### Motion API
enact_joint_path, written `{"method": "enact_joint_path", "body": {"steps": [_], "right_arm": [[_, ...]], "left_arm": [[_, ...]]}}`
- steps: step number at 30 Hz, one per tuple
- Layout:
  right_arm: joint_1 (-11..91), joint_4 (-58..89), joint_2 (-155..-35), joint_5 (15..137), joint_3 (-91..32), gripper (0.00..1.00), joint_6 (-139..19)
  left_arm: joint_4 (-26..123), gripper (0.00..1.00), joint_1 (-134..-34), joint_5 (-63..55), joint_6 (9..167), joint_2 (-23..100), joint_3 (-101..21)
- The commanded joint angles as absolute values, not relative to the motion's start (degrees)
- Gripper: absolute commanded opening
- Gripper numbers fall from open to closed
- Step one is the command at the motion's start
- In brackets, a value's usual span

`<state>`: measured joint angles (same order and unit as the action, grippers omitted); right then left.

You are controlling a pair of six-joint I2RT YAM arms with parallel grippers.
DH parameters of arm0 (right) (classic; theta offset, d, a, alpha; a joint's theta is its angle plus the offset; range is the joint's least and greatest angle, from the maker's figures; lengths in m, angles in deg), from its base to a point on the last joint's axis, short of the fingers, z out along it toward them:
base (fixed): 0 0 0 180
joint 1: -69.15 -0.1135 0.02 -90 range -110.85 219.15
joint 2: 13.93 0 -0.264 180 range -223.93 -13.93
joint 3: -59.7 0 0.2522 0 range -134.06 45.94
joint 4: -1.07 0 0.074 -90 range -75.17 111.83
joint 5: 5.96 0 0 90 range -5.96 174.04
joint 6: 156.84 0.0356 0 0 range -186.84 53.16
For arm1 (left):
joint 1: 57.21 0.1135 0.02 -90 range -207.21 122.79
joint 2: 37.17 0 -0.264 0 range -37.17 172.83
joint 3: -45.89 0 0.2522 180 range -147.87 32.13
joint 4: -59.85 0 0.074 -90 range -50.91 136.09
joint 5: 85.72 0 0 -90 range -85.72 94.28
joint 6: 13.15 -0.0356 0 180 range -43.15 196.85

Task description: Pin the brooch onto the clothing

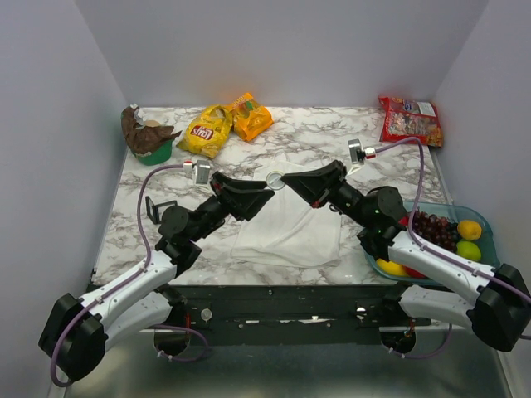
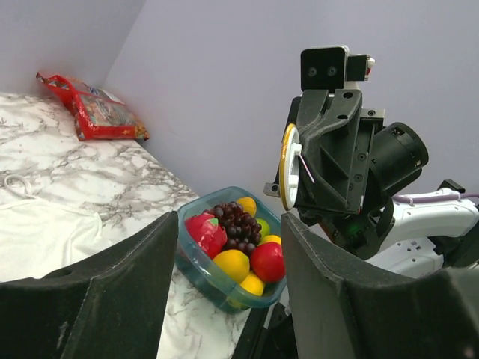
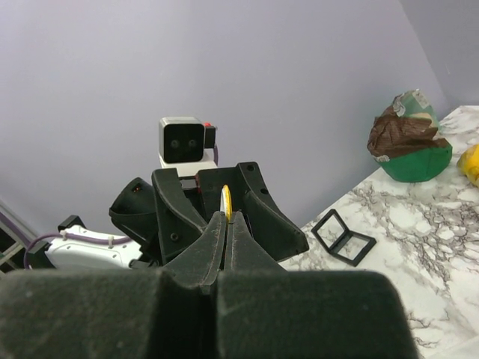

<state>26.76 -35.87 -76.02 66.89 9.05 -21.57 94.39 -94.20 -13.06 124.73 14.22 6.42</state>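
The right gripper [image 3: 224, 221], jaws clenched on the brooch [image 3: 226, 202], holds it edge-up just before the left gripper [image 1: 265, 191], jaws spread, above the cloth [image 1: 290, 232].

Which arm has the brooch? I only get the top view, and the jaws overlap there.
Observer: The right. Its wrist view shows the right jaws shut on the brooch, seen edge-on.
Operator: Left jaws?
Observer: Open. The left wrist view shows a wide gap with nothing gripped.
Operator: Brooch on the cloth yet?
Observer: No. In the left wrist view it is up in the air against the wall, clear of the cloth.
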Motion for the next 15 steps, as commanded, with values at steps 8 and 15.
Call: {"method": "enact_joint_path", "body": {"steps": [8,15], "right_arm": [[26.08,-42.12,-78.44,68.13,10.34,0.01,-20.00],[25.91,-42.74,-79.32,67.95,10.34,0.01,-19.56]], "left_arm": [[100.15,0.55,-94.91,-15.41,125.10,15.65,4.80],[100.58,0.51,-95.00,-15.67,125.19,16.00,4.45]]}}
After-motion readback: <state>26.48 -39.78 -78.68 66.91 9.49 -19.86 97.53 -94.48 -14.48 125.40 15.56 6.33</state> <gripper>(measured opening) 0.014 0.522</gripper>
